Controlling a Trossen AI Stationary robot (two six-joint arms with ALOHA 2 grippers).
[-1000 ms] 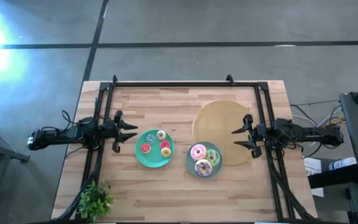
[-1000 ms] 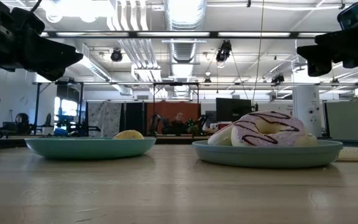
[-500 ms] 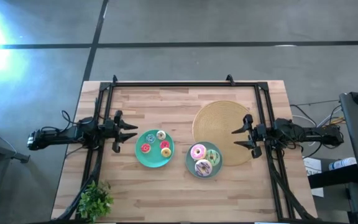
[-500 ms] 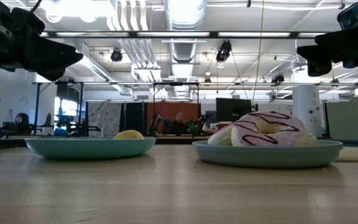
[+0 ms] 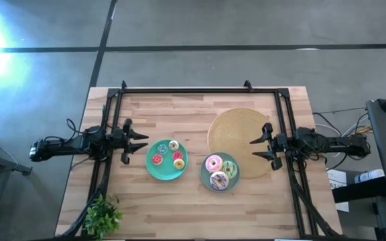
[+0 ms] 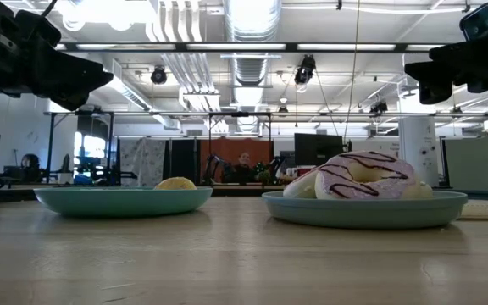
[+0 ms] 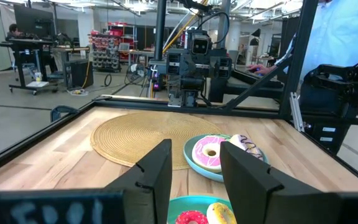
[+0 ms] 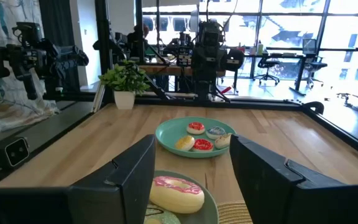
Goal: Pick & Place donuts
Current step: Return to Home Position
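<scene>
Both arms reach level inward from the table's (image 5: pixel 179 207) sides, left gripper (image 5: pixel 141 142) and right gripper (image 5: pixel 254 148) partly open, empty; donuts (image 5: pixel 214 163) rest on two teal plates (image 5: pixel 154 171) between them.

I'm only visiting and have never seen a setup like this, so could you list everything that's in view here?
table: one, light wood, under everything
frame: one, black, round the table's edges
left plate: one, teal, mid-table
right plate: one, teal, beside the left plate
small donuts: five, two red, blue, white, orange-yellow, all on the left plate
large donuts: three, pink, green, white-brown, all on the right plate
woven disc: one, tan, next to the right plate
potted plant: one, green, at a table corner on the left arm's side
people: several, one in a light-blue shirt, beyond the table
left hand: dark, open, empty, beside the left plate
right hand: dark, open, empty, over the woven disc's edge
</scene>
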